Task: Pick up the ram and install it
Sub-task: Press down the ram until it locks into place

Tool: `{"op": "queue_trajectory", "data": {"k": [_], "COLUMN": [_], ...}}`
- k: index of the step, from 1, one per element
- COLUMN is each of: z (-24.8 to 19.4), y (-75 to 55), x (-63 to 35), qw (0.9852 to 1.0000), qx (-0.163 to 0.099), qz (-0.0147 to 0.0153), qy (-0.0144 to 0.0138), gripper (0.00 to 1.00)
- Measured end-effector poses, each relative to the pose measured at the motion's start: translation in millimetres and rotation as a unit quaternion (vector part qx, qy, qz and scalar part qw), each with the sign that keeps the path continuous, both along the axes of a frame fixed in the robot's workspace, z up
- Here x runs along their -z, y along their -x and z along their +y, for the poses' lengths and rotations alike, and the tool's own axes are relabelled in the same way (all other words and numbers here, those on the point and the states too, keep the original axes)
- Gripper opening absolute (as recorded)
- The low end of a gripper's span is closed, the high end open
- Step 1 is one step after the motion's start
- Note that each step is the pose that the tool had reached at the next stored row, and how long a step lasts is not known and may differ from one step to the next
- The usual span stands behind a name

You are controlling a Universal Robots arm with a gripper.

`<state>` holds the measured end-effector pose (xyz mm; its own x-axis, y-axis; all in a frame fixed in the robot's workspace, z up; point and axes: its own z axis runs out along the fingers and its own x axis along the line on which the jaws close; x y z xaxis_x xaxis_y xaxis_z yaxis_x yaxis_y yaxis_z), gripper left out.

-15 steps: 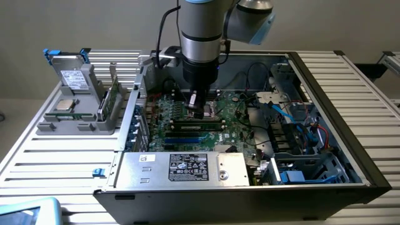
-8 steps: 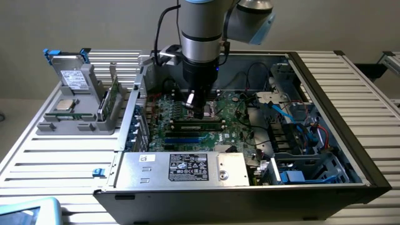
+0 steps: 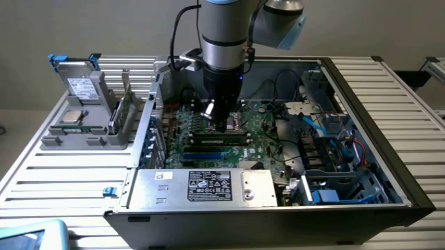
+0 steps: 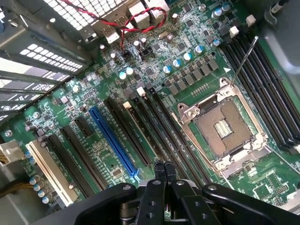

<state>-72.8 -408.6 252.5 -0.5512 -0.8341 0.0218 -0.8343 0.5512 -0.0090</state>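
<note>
I can't read the white label (image 3: 209, 186) on the power supply from here, and my end effector (image 4: 164, 169) hides the near ends of the expansion slots (image 4: 140, 136).

Even, dim light; soft shadows.

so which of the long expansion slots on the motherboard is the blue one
The blue slot is the only coloured one, lying among the black slots, between them and running parallel, with a cream slot further out.
</note>
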Motion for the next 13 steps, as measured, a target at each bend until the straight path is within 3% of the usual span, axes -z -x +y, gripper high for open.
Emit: {"op": "queue_trajectory", "data": {"k": [4,7,13], "z": [0.0,0.0,0.0], "y": [0.0,0.0,0.0], "x": [0.1,0.3,0.6], "qw": [0.9995,0.9983,0.9940], "qx": [0.033,0.059,0.109], "qz": [0.0000,0.0000,0.0000], "qy": [0.0001,0.0000,0.0000], "gripper": [0.11,0.11,0.11]}}
